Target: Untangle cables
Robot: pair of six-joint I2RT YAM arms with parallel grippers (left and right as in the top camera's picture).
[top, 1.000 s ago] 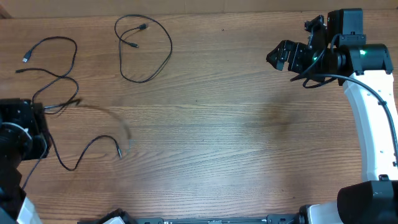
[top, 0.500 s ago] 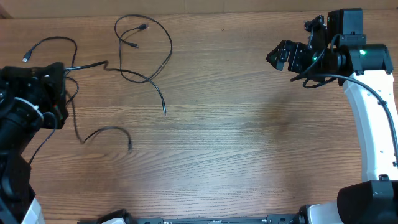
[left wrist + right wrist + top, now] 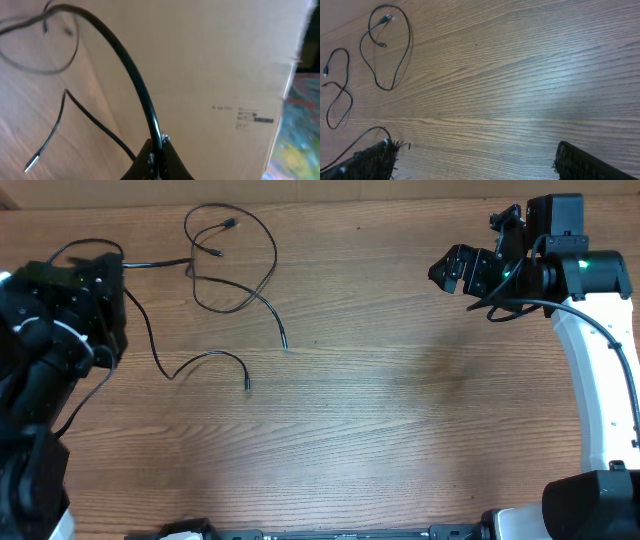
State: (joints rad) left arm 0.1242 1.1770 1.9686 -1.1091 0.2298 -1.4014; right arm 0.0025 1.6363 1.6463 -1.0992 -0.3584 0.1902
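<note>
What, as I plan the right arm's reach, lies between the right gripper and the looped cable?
Nothing: the overhead view shows only bare wooden table between the right gripper and the looped cable.

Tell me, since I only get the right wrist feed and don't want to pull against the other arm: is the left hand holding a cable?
Observer: Yes; the left wrist view shows the left hand shut on a black cable.
Operator: Where does it run?
Observer: Overhead, one strand crosses the looped cable, its plug end lying just past the loop.
Operator: Any other strand?
Observer: A second strand curves below the loop; its tip lies apart from it.
</note>
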